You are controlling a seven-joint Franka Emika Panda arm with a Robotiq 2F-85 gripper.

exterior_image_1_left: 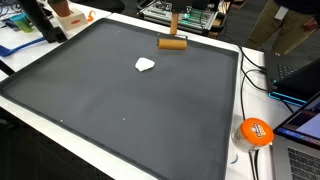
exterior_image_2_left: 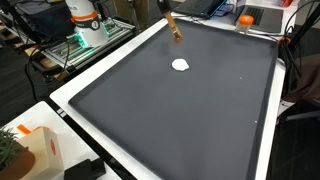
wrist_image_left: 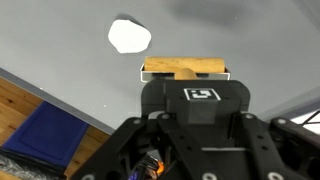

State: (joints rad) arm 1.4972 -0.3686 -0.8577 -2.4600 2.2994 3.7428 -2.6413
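Pincer is clamped on the wooden roller, long axis 9-to-3 o'clock; white lump lies at 10 o'clock.

We record that in the wrist view the body of the black gripper hides the near part of the pale wooden roller, and the small white lump is too small in both exterior views to identify.

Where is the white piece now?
In both exterior views the white piece lies centrally on the dark mat, apart from the wooden roller by its far edge.
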